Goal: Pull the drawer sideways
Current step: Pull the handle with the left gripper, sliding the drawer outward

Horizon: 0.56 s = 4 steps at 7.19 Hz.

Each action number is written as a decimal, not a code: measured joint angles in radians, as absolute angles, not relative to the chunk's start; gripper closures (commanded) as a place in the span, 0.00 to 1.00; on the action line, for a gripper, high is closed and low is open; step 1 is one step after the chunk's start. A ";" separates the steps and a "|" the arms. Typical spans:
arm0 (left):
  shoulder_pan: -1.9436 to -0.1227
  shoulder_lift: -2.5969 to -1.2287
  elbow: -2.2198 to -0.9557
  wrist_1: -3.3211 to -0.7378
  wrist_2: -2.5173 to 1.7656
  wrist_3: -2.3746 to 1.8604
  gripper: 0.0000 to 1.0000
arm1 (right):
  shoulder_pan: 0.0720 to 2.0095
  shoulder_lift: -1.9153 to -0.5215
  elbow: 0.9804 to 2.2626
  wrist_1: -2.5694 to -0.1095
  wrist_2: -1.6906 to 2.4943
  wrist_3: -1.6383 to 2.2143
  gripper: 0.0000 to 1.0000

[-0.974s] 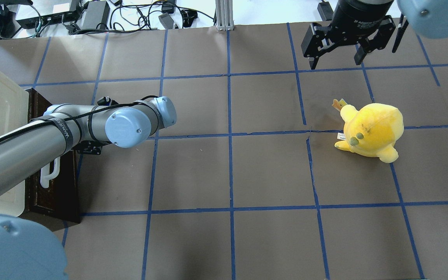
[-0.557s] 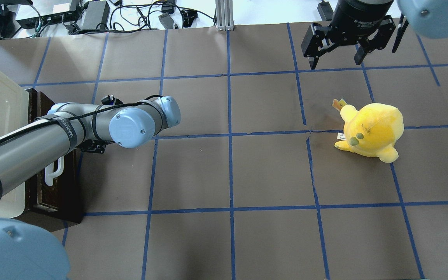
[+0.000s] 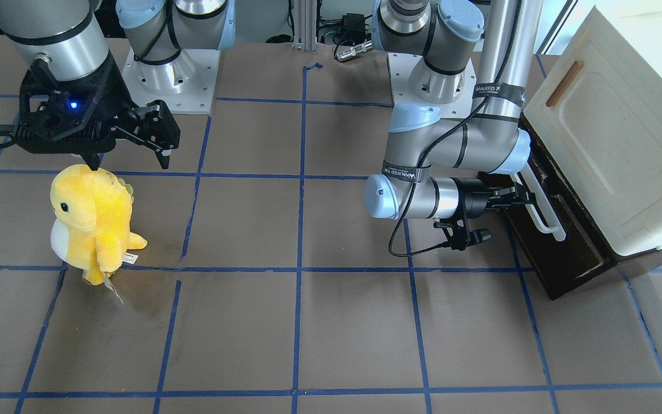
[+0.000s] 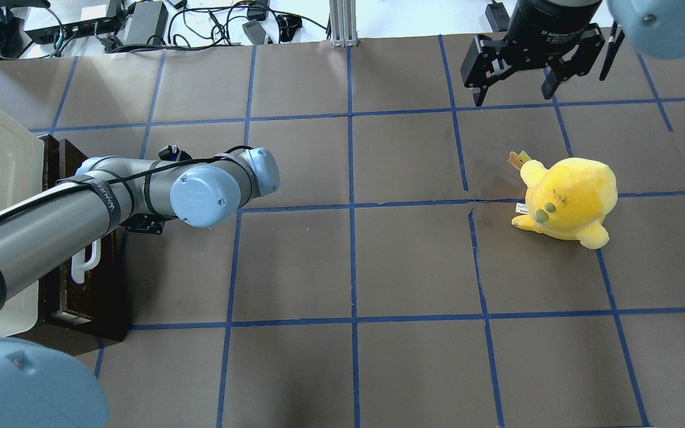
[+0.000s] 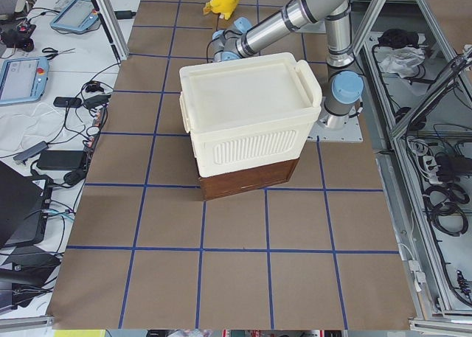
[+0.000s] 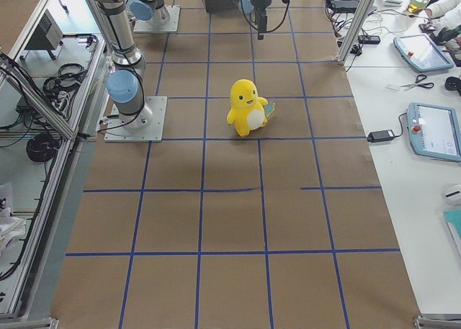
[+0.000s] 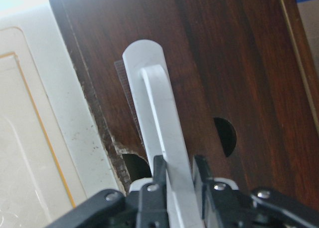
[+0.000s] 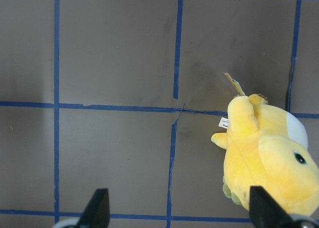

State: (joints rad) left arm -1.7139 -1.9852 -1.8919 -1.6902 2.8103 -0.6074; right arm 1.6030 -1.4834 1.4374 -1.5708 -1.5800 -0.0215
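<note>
I am pinching the long white bar handle [image 7: 154, 113] with my left gripper [image 7: 178, 164], one finger [image 7: 159, 169] pressing on each side of the bar near its lower end. The handle is running along the dark brown front of the drawer [image 7: 224, 63]. The drawer is sitting at the bottom of the cream-white cabinet [image 3: 612, 144], at the table end on my left. Its front is standing out a little from under the cabinet body. My left forearm is lying level above the table [image 4: 348, 267], reaching in toward the drawer front. Well apart, on the other half of the table, a yellow plush toy [image 4: 568, 199] is standing upright on the brown paper. Beyond it my right gripper [image 4: 513, 95] is hanging over the table with its fingers spread wide, touching nothing.
</note>
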 measured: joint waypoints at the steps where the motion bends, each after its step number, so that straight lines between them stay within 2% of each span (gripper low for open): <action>1: -1.721 -1.986 -1.891 -1.689 2.810 -0.607 0.76 | 1.603 -1.483 1.437 -1.571 -1.580 -0.022 0.00; 4: -1.736 -1.988 -1.889 -1.689 2.809 -0.609 0.76 | 1.603 -1.483 1.437 -1.571 -1.580 -0.022 0.00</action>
State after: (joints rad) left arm -1.7364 -1.9879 -1.8893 -1.6889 2.8093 -0.6089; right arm 1.6030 -1.4833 1.4374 -1.5708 -1.5800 -0.0216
